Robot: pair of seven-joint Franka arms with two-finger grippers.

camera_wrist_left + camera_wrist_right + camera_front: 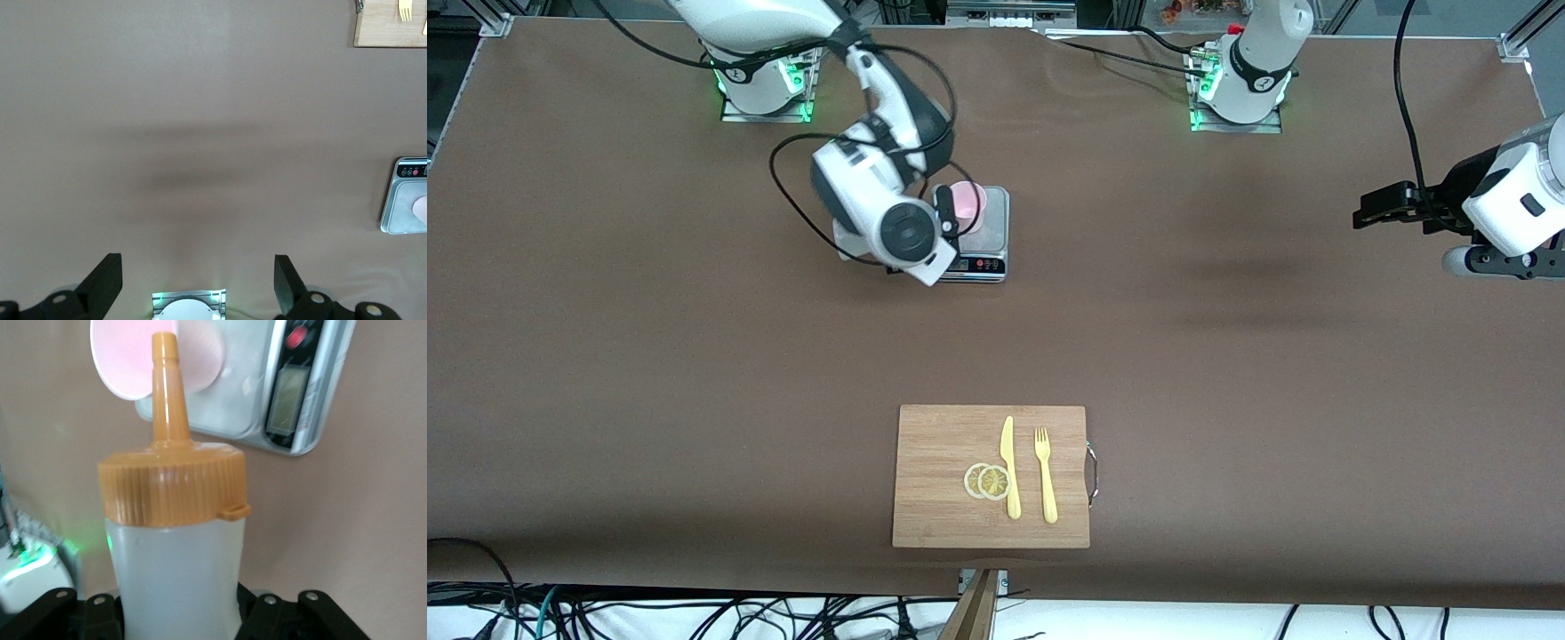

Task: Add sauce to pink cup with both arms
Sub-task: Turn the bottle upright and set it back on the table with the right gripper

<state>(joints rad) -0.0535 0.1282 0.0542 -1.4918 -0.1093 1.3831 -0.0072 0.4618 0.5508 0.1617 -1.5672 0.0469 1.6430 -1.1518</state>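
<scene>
At about ten o'clock in the front view, the right gripper (943, 222) hangs over the kitchen scale (987, 258), clamped on the squeeze bottle (175, 580) of sauce. The right wrist view shows the orange nozzle cap (172, 477) pointing at the mouth of the pink cup (967, 206), which stands on the scale's platform. No sauce shows leaving the nozzle. The step in hand looks like the pour itself: bottle brought over, tip aimed, squeeze not visible.

At six o'clock lies the cutting board (934, 480), nearest the front camera, carrying two lemon slices (987, 481), a yellow knife (1010, 469) and a yellow fork (1046, 476).

At three o'clock the left gripper (1383, 213) waits over bare table, its fingers (100, 283) spread wide and holding nothing.

The next move probably calls for carrying the bottle away from the cup and setting it upright on the table.
</scene>
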